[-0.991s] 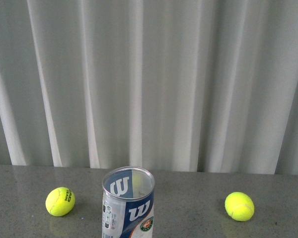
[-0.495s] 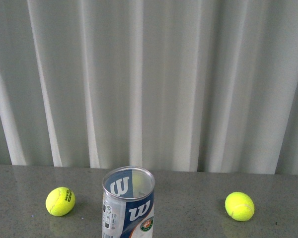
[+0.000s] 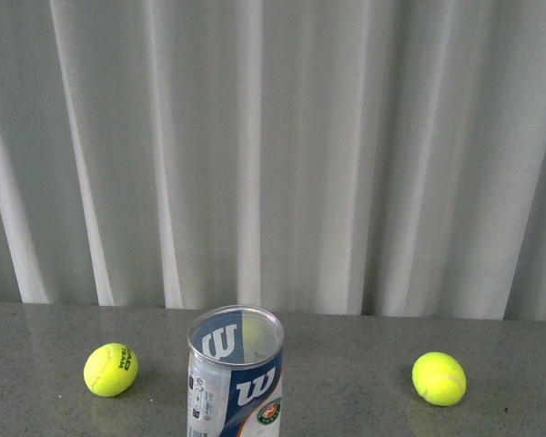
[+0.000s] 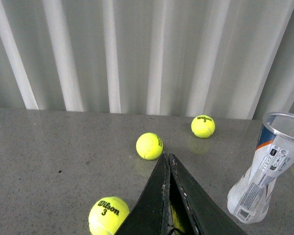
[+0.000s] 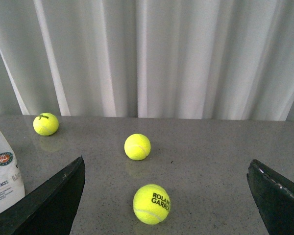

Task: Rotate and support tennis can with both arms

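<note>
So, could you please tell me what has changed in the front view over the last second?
Nothing visibly changed. The can stands upright in the same spot, open end up, with one ball to its left and another ball to its right, all where they were. Neither arm has entered the front view.

Front cam sits low, facing the curtain [image 3: 346, 155], tennis can [image 3: 235, 373] close in. Each wrist cam looks low across the counter [image 4: 49, 147] past its own tool, left tool [image 4: 169, 161] and right tool [image 5: 166, 196]. All three share can and curtain.
</note>
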Robot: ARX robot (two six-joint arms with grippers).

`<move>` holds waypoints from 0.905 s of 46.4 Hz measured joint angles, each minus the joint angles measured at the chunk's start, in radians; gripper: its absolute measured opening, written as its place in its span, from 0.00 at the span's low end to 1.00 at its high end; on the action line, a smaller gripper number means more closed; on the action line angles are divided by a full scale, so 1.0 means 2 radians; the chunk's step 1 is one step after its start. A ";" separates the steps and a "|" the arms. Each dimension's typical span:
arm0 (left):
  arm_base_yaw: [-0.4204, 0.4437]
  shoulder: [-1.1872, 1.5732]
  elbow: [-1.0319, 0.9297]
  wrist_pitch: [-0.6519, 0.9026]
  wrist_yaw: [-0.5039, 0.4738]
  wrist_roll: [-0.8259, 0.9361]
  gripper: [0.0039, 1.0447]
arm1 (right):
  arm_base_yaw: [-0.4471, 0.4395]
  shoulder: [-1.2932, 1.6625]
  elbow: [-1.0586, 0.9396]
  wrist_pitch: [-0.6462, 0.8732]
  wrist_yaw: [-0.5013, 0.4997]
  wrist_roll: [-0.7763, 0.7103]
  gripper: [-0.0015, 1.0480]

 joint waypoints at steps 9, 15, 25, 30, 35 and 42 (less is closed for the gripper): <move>0.000 -0.069 0.000 -0.069 0.000 0.001 0.03 | 0.000 0.000 0.000 0.000 0.000 0.000 0.93; 0.000 -0.069 0.000 -0.071 0.000 0.001 0.17 | 0.000 0.000 0.000 0.000 0.000 0.000 0.93; 0.000 -0.069 0.000 -0.071 0.000 0.001 0.52 | 0.000 0.000 0.000 0.000 0.000 0.000 0.93; 0.000 -0.070 0.000 -0.071 0.000 0.001 0.67 | 0.000 0.000 0.000 0.000 0.000 0.000 0.93; 0.000 -0.070 0.000 -0.071 0.000 0.001 0.86 | 0.000 0.000 0.000 0.000 0.000 0.000 0.93; 0.000 -0.070 0.000 -0.071 0.000 0.001 0.93 | 0.000 0.000 0.000 0.000 0.000 0.000 0.93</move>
